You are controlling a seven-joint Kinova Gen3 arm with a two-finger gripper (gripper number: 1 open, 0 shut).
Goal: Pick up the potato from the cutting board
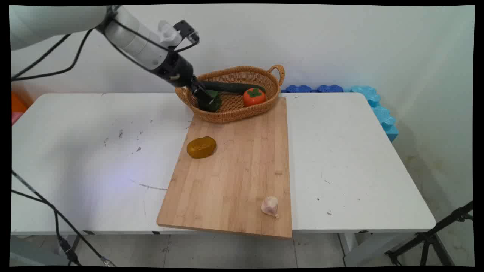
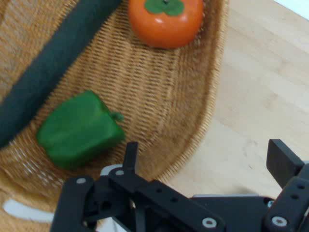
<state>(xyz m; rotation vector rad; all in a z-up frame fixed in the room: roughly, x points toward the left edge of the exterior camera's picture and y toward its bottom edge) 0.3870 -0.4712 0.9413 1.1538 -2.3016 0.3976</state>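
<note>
Black two-finger gripper (image 1: 202, 97) hangs low over the left end of the oval woven wicker basket (image 1: 264, 75), fingers spread apart and holding nothing. Hand view: one finger (image 2: 130, 153) stands over the basket floor just beside the green bell pepper (image 2: 79, 129); the other sits outside the rim, above the wood. The wicker wall lies between them.

Risks, as judged from here:
- Fingers straddle the rim; any drop would likely catch the wicker and tip or drag the basket, since it looks light.
- Pepper lies on the sloping basket side; a nudge could roll it against the long dark green cucumber (image 1: 230, 87) just beside it.
- Orange persimmon with green cap (image 1: 254, 97), farther right in the basket, looks round and smooth, so a shaken basket might roll it.

Surface, left to right: white table (image 1: 75, 158), scuffed with dark marks on its left half. Pale wooden cutting board (image 1: 234, 177) lies at centre, its near edge overhanging the table edge a little; basket rests across its far end. On the board: brownish-yellow oval lump (image 1: 201, 147) near the left edge, pale garlic bulb (image 1: 270, 206) near the front right corner, well apart.

Room: plain white wall behind; blue foam blocks (image 1: 372, 102) along the table's far right; black tripod legs (image 1: 435, 238) on the floor, lower right.
</note>
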